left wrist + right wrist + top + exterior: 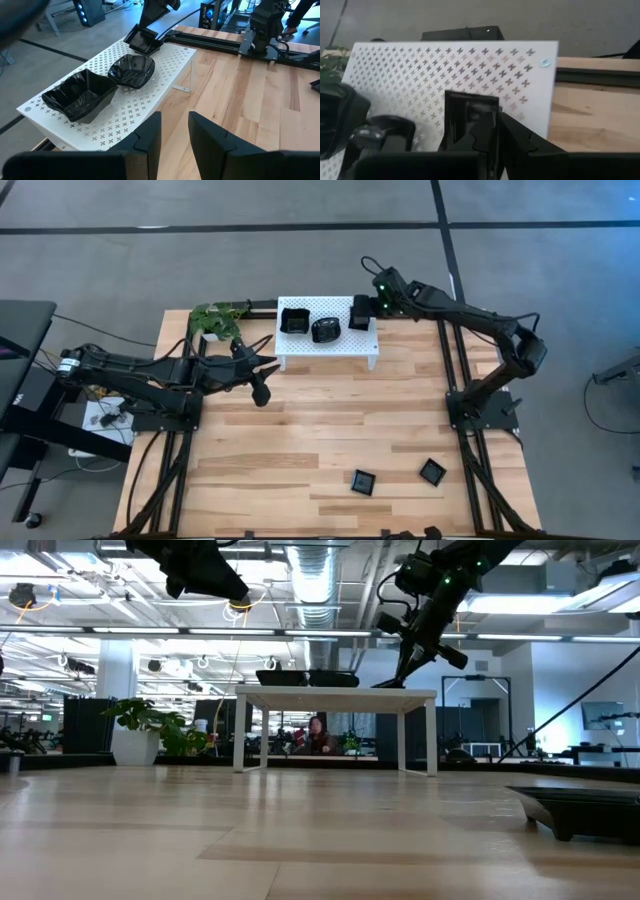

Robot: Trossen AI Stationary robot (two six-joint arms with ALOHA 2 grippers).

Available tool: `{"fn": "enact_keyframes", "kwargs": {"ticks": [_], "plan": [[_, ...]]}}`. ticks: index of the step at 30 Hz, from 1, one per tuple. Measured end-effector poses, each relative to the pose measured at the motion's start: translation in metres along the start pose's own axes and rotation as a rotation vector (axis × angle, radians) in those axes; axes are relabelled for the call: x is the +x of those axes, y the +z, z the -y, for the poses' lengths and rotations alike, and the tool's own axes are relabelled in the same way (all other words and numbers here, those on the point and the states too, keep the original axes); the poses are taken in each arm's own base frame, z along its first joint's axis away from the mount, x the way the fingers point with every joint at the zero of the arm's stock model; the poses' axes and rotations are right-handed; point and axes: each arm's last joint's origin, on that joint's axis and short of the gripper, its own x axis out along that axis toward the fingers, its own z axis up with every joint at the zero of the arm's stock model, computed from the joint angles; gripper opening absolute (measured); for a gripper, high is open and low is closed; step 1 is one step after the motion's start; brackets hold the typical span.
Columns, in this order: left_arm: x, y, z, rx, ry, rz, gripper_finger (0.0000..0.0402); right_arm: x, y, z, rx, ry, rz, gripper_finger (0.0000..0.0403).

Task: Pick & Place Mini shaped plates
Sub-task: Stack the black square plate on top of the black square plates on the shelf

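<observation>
The right gripper (362, 311) is positioned over the right end of the white perforated rack (330, 345), its fingers closed on a square black plate (470, 120) resting there. Two deeper black dishes (80, 95) (132, 71) occupy the rack's left and middle. Two more square plates (362, 482) (432, 472) lie on the worktop (300, 450), near its front right. The left gripper (262, 392) hangs in front of the rack, fingers apart and empty. Risk: the held plate sits close to the rack's end, so a skewed release could tip it off. Being square, the plate shows no long axis; it appears to lie flat, edges roughly parallel to the rack's.
</observation>
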Motion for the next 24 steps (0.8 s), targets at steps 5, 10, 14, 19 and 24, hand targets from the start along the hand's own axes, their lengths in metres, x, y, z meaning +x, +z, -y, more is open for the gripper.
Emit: {"fn": "enact_keyframes", "kwargs": {"ticks": [5,10,14,19,24], "plan": [[0.0000,0.0000,0.0000,0.000,0.000,0.000,0.0099,-0.0007,-0.0037,-0.0037,-0.003,0.007,-0.005,0.0055],[0.0000,0.0000,0.0000,0.000,0.000,0.000,0.0099,-0.0009,-0.0043,-0.0043,0.003,-0.002,0.004,0.0082],[0.0000,0.0000,0.0000,0.000,0.000,0.000,0.0099,-0.0008,-0.0042,-0.0042,0.003,-0.004,0.007,0.0090],[0.0000,0.0000,-0.0001,0.000,0.000,0.000,0.0099,-0.0008,-0.0039,-0.0041,-0.079,-0.010,0.013,0.0091],[0.0000,-0.0001,0.0000,0.000,0.000,0.000,0.0099,-0.0013,-0.0025,-0.0037,-0.164,-0.084,0.086,0.0083]]}}
